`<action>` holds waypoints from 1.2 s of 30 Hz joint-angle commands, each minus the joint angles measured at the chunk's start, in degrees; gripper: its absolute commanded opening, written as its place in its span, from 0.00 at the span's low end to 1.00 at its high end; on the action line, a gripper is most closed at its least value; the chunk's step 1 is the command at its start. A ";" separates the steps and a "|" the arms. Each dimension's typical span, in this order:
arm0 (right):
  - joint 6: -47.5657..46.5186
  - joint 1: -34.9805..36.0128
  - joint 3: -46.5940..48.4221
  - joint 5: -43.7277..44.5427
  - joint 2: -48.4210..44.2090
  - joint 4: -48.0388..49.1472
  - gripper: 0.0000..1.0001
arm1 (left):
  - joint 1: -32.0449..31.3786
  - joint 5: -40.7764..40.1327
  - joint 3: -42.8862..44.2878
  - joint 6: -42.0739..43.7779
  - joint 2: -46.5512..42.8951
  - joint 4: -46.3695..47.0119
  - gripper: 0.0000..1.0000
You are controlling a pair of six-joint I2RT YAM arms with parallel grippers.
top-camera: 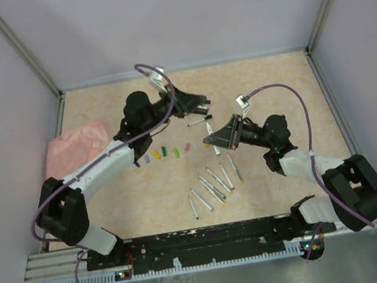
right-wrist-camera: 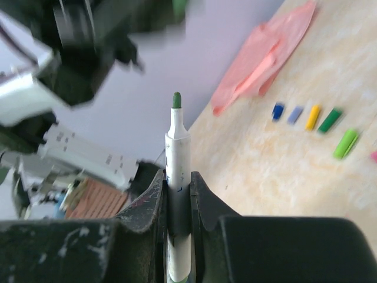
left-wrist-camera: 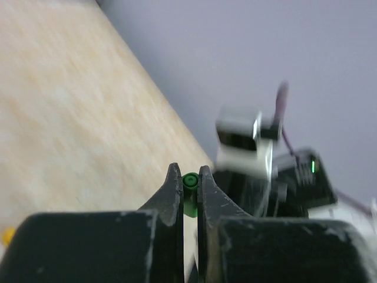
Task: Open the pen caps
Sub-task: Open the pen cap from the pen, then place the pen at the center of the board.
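While both arms hung close together over the far middle of the tabletop (top-camera: 273, 85), the left fingers (left-wrist-camera: 172, 191) were pressed onto a small green cap (left-wrist-camera: 189, 187), its round end poking up just past the fingertips. The right fingers (right-wrist-camera: 154, 197) pinched a white pen (right-wrist-camera: 177, 150) around its barrel, upright in the wrist view, with the bare green nib (right-wrist-camera: 176, 100) pointing toward the left arm's wrist. Cap and pen were apart, so I judged this pen opened. One arm anchored the barrel and the other took the cap along the pen's axis, which would explain why the two wrists faced each other. Loose caps (right-wrist-camera: 313, 117) lay in a short row on the tabletop: blue, lilac, yellow, two greens and a pink one at the frame edge. They were well apart from the held pen and near the pink cloth (right-wrist-camera: 265, 53). The top view showed other pens (top-camera: 213, 184) scattered nearer the bases, beside the right arm; whether any of those wore a cap was too small to tell. Likely next need: a spot in the row for the green cap, and somewhere to lay the open pen down.
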 commanded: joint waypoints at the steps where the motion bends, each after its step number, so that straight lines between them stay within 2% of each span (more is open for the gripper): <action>1: 0.78 1.65 -1.39 -9.75 -0.95 -1.20 0.00 | 6.64 -19.20 8.40 5.42 0.98 9.24 0.00; 6: 1.54 1.67 -1.53 -10.13 -0.90 -0.13 0.00 | 8.13 -17.84 13.01 7.09 3.32 9.34 0.00; 10: -0.68 1.67 -1.74 -9.21 -1.78 -3.34 0.00 | 9.32 -12.70 13.80 7.46 3.29 9.02 0.00; 12: -5.08 1.67 -0.40 -8.53 -2.84 -10.32 0.00 | 9.59 -9.40 13.17 7.25 2.83 8.16 0.00; 15: -16.82 1.67 3.11 -5.18 -6.65 -27.18 0.00 | 9.59 -4.93 9.96 6.44 1.23 6.47 0.00; 20: -31.67 1.60 8.04 5.12 -12.09 -48.22 0.00 | 9.66 -0.84 0.44 4.01 -3.51 6.75 0.00; 27: -38.58 1.51 8.91 19.96 -17.35 -58.71 0.01 | 7.76 3.36 -9.27 4.04 -9.63 5.06 0.00; 31: -39.24 0.33 8.79 23.04 -17.33 -63.18 0.01 | 4.27 0.77 -13.16 7.60 -12.60 0.93 0.00; 36: -40.02 -0.62 8.56 27.58 -15.87 -69.36 0.01 | 1.29 -2.40 -17.83 8.05 -13.98 -1.12 0.00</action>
